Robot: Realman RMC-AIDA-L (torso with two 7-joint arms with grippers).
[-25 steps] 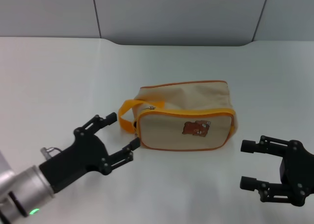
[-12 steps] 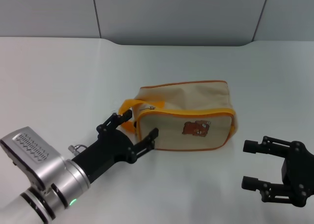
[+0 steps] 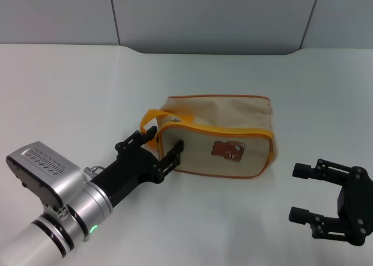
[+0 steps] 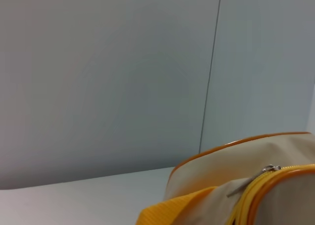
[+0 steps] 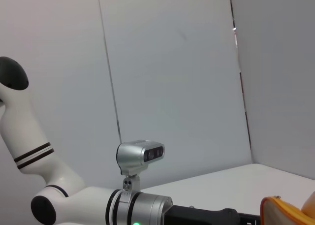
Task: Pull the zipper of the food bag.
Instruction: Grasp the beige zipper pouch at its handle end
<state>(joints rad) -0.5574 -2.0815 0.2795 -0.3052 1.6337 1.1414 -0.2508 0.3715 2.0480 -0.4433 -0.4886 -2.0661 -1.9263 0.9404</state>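
Note:
The food bag is a beige pouch with orange piping and a brown bear patch, lying mid-table. Its orange strap loops off the left end. The zipper's small silvery pull sits on the top near that end, and also shows in the left wrist view beside the strap. My left gripper is open at the bag's left end, one finger by the strap, the other against the front corner. My right gripper is open and empty, low on the table right of the bag.
The white table runs back to a grey panelled wall. The right wrist view shows my left arm and a corner of the bag.
My left gripper has moved forward to the bag's left end. The bag has turned slightly, its front face now slanting. The right gripper has barely moved.

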